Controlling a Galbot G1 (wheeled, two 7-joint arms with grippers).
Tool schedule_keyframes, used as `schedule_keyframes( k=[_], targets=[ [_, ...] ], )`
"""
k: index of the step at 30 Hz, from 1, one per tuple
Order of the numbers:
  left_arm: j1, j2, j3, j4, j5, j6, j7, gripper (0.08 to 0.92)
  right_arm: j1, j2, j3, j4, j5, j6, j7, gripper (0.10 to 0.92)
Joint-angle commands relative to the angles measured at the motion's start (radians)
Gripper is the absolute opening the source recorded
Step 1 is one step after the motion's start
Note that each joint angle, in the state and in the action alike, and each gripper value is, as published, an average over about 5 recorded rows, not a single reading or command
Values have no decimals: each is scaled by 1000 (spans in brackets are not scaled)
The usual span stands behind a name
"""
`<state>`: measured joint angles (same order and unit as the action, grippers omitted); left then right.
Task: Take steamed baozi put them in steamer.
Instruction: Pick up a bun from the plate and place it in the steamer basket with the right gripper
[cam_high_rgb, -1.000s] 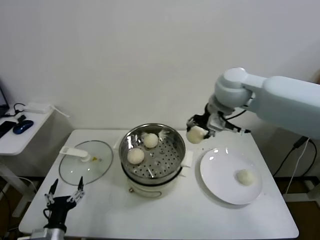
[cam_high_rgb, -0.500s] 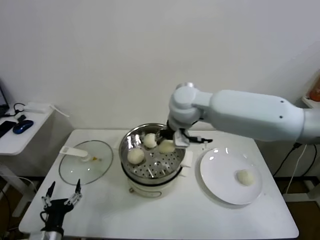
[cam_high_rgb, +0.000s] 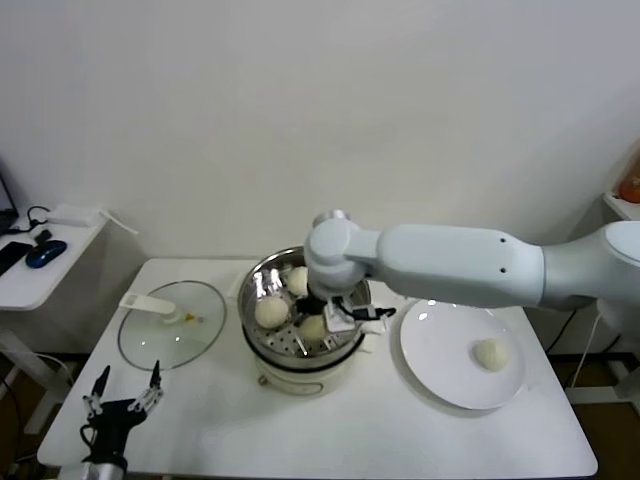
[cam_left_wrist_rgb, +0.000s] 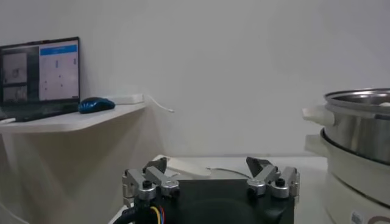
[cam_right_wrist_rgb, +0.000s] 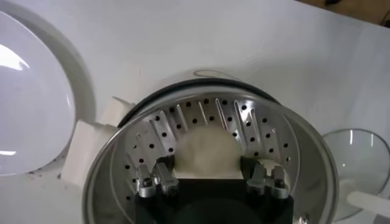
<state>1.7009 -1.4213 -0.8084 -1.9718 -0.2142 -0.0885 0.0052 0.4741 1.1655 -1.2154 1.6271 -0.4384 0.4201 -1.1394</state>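
The steel steamer (cam_high_rgb: 252, 288) stands mid-table on its white base. Two steamed baozi (cam_high_rgb: 271, 312) (cam_high_rgb: 297, 280) lie on its perforated tray (cam_right_wrist_rgb: 268, 131). My right gripper (cam_high_rgb: 320, 318) reaches down inside the steamer. It is shut on a third baozi (cam_right_wrist_rgb: 207, 152), which fills the gap between the fingers low over the tray. One more baozi (cam_high_rgb: 490, 354) rests on the white plate (cam_high_rgb: 440, 370) to the right. My left gripper (cam_high_rgb: 125, 395) is parked open near the table's front left corner, holding nothing.
A glass lid (cam_high_rgb: 170, 325) with a white handle lies flat to the left of the steamer. A side shelf (cam_high_rgb: 40, 262) with a mouse and a laptop stands beyond the table's left edge. The steamer's side (cam_left_wrist_rgb: 359, 122) shows close by in the left wrist view.
My right arm carried the baozi leftwards from above the plate, over the steamer's rim, and down into the steamer. The left arm stayed near the front left corner.
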Motion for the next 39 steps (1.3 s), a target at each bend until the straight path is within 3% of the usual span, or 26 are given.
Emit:
schedule_keyframes(
  k=[1, 28, 39],
  targets=[
    [-2, -1, 0, 5, -2, 2, 0, 823, -48, 32, 11, -7, -54, 29, 1, 700],
    [-17, -11, 7, 7, 4, 9, 0, 823, -69, 33, 24, -12, -70, 43, 0, 707],
    [-15, -12, 8, 5, 3, 10, -1, 823, -64, 31, 48, -18, -50, 77, -8, 820]
  ],
)
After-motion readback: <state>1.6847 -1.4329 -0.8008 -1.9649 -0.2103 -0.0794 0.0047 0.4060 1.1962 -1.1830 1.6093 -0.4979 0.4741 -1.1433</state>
